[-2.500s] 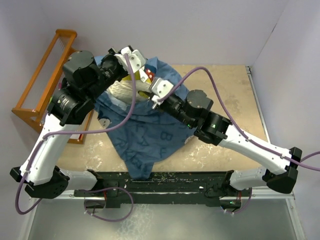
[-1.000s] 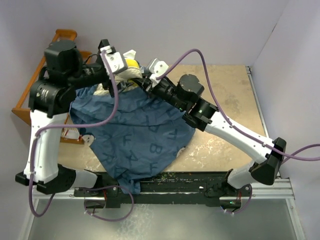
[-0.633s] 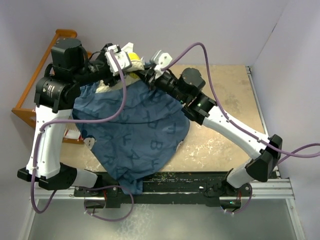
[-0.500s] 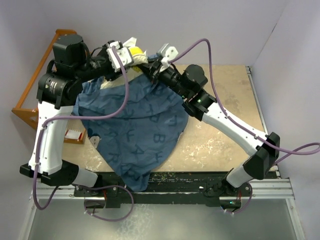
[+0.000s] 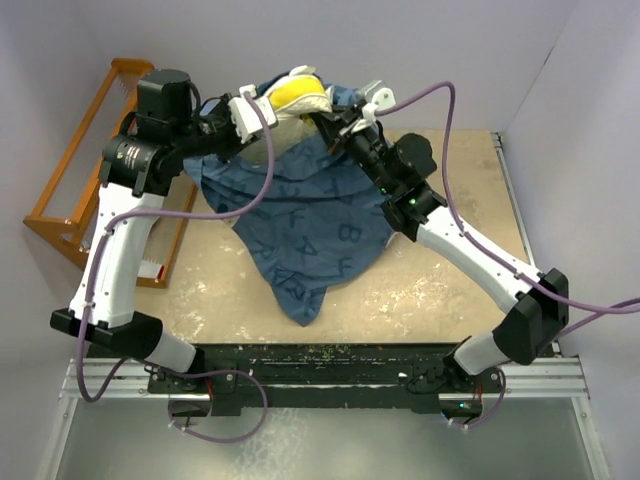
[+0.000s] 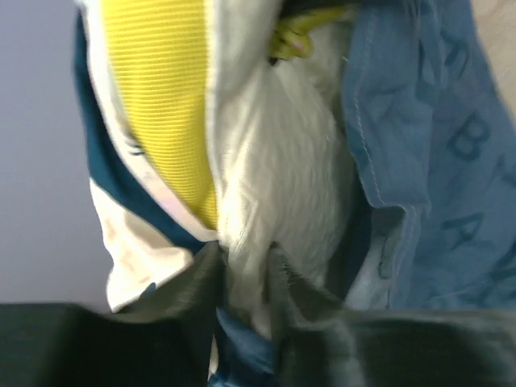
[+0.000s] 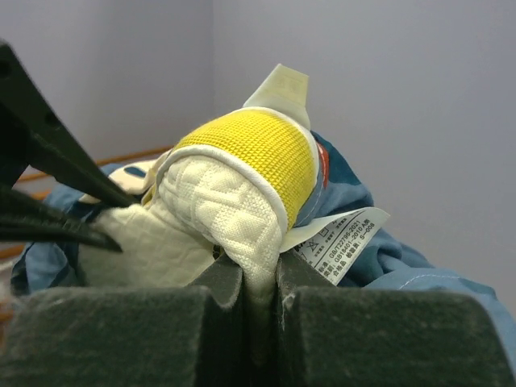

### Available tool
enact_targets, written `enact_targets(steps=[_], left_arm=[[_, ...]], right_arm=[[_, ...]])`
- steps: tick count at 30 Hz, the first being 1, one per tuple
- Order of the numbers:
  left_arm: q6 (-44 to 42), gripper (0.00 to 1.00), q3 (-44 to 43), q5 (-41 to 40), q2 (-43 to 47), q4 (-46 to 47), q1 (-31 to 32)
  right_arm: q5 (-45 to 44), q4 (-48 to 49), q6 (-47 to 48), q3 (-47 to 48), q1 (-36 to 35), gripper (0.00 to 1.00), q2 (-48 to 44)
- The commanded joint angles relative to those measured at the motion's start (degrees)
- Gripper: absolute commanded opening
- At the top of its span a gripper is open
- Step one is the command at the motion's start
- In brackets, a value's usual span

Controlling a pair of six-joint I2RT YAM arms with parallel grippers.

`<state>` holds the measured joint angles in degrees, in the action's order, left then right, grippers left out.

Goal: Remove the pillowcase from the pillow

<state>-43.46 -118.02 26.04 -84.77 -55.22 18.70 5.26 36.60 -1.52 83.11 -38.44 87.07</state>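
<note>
At the far left, a wooden rack [image 5: 85,170] stands beside the surface [image 5: 450,290], well apart from both grippers. The left gripper [image 6: 242,260] is raised high and clenched on a fold of the pillow [image 6: 278,169], with cream quilted cloth pinched between its two fingers. Directly above that gripper the pillow's bright yellow edge is seen, and to the gripper's right the stitched hem of the pillowcase [image 6: 435,153] hangs loose. The exposed pillow end is held up between the two grippers, well above the surface. The right gripper [image 7: 258,274] is likewise clamped on the pillow, at a quilted corner just below the yellow edge. A white tag [image 7: 334,234] juts out just right of its fingers. Below both grippers the slate-blue pillowcase is draped in a limp, pointed sheet. How much of the pillow lies inside it cannot be told.

The pillow is judged light, plump and squashy, so a pinch is likely to hold only on a gathered corner or seam. The pillowcase is judged thin, floppy and apt to slide, and would best be taken at the hem of its open mouth.
</note>
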Motion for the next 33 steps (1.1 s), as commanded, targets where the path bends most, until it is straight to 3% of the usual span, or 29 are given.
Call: enact_targets(steps=[1, 2, 3, 8, 10, 12, 15, 21, 26, 33], left_arm=[[3.99, 0.14, -0.49, 4.10, -0.64, 2.28, -0.59], [4.69, 0.04, -0.22, 3.66, -0.24, 4.10, -0.57], [5.04, 0.00, 0.17, 2.91, 0.15, 5.73, -0.55], [2.85, 0.00, 2.75, 1.02, 3.36, 9.39, -0.51], [2.03, 0.00, 4.59, 2.21, 4.93, 9.43, -0.48], [0.96, 0.00, 7.24, 3.41, 6.87, 9.99, -0.27], [-2.42, 0.00, 12.33, 0.84, 9.86, 11.53, 2.67], [-7.97, 0.00, 19.77, -8.66, 13.77, 14.78, 11.75], [-8.16, 0.00, 21.65, -9.04, 15.09, 16.10, 12.41], [-8.59, 0.00, 22.40, -7.68, 16.26, 16.31, 12.67]], right_arm=[[-1.38, 10.84, -2.54, -4.54, 0.29, 0.00, -8.77], [-0.38, 9.11, -3.37, -5.41, 0.75, 0.00, -10.19], [0.91, 7.04, -3.94, -5.83, 1.03, 0.00, -11.71], [4.51, -10.67, -2.01, -3.48, 1.43, 0.16, -17.51], [5.55, -19.18, -0.11, -1.23, 1.52, 0.32, -18.56], [6.15, -24.65, 1.24, -0.16, 1.54, 0.56, -19.65], [8.71, -29.88, 2.73, 3.36, 1.55, 0.76, -20.15], [14.49, -42.90, 7.14, 18.68, 1.29, 0.80, -13.22], [18.35, -53.75, 11.38, 24.60, 0.76, 0.83, -7.91], [17.81, -58.61, 18.93, 27.45, 0.75, 0.85, -2.98]])
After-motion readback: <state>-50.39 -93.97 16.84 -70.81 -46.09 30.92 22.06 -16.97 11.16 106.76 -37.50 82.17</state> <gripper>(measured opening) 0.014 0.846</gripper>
